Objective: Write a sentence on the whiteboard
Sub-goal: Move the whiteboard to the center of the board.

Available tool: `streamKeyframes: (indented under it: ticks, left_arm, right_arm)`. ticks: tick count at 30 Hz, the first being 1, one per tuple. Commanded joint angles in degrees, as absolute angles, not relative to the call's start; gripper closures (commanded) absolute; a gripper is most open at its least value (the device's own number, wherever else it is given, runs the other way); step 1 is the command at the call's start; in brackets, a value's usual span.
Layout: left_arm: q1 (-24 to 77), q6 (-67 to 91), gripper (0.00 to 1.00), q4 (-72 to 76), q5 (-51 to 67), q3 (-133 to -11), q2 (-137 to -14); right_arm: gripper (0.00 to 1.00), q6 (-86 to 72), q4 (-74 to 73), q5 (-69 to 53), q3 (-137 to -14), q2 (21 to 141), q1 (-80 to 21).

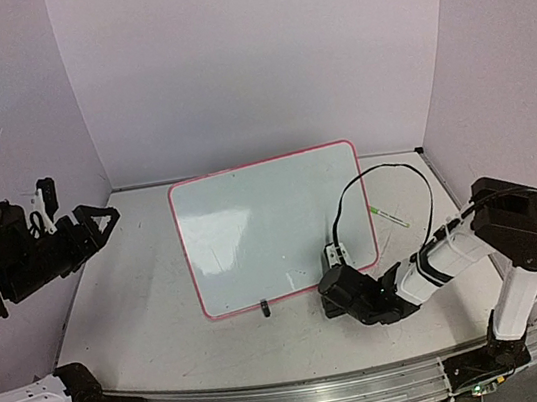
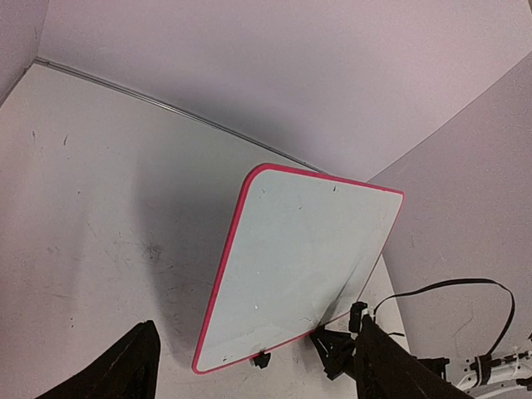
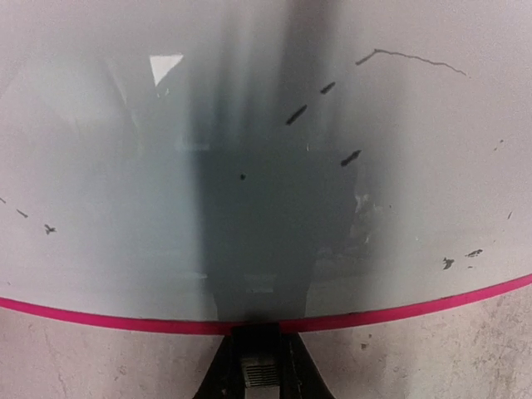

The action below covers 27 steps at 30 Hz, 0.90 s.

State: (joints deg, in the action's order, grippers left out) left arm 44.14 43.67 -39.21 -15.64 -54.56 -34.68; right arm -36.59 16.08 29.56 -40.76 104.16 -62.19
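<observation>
The whiteboard (image 1: pixel 272 226) lies slightly skewed in the middle of the table, white with a pink-red rim. It bears only faint dark scratches; no green sentence shows on it. My right gripper (image 1: pixel 335 284) sits low at the board's near right edge, shut on the black clip foot (image 3: pixel 264 326) at the rim. The other clip foot (image 1: pixel 265 310) stands free at the near edge. My left gripper (image 1: pixel 100 220) is open and empty, raised above the table's left side, well clear of the board (image 2: pixel 307 258). A green-and-white marker (image 1: pixel 389 215) lies on the table right of the board.
Lilac walls close the table at the back and both sides. A black cable (image 1: pixel 386 175) loops from the right arm over the board's right edge. The right arm (image 2: pixel 490 370) shows at the lower right of the left wrist view. A metal rail (image 1: pixel 298 399) runs along the near edge.
</observation>
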Motion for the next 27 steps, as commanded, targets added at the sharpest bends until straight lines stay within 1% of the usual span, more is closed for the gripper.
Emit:
streamKeyframes:
  ticks: [1,2,3,7,10,12,15,17,22,24,27]
  left_arm:
    - [44.0,42.9,0.18,-34.3,-14.3,-53.8,-36.2]
    - [44.0,42.9,0.18,-33.9,-14.2,-53.6,-36.3]
    - [44.0,42.9,0.18,-33.6,-14.1,-53.4,-36.5]
    - [44.0,43.0,0.18,-32.8,-13.6,-53.1,-36.8]
    - [44.0,42.6,0.18,-32.5,-14.0,-52.7,-36.9]
    - [44.0,42.7,0.18,-32.2,-14.1,-52.4,-37.0]
    - [44.0,42.9,0.18,-31.6,-14.4,-51.9,-37.0]
    - [44.0,42.6,0.17,-31.1,-14.3,-51.7,-37.6]
    - [44.0,41.2,0.16,-29.7,-14.5,-50.9,-39.4]
    - [44.0,41.3,0.16,-29.3,-14.8,-50.8,-40.1]
    - [44.0,41.4,0.16,-28.5,-14.3,-51.0,-40.9]
  right_arm:
    - [0.91,-36.3,15.0,36.5,-37.6,101.6,-60.3]
    - [0.80,-36.6,14.7,36.6,-37.5,101.2,-60.2]
    - [0.75,-37.2,14.2,36.6,-37.6,100.8,-60.2]
    - [0.64,-41.8,8.5,36.7,-39.1,99.1,-60.2]
    - [0.48,-46.2,3.4,35.9,-40.4,97.5,-60.3]
    - [0.42,-48.1,0.3,34.4,-41.1,96.2,-60.3]
    - [0.40,-51.1,-5.1,31.1,-40.4,91.7,-60.7]
    - [0.40,-52.2,-7.9,30.5,-39.5,86.2,-61.6]
    - [0.39,-53.1,-17.5,34.0,-39.8,72.6,-61.4]
    - [0.39,-54.3,-23.7,36.3,-41.8,68.5,-59.9]
    - [0.35,-52.6,-27.7,37.5,-43.2,63.4,-54.0]
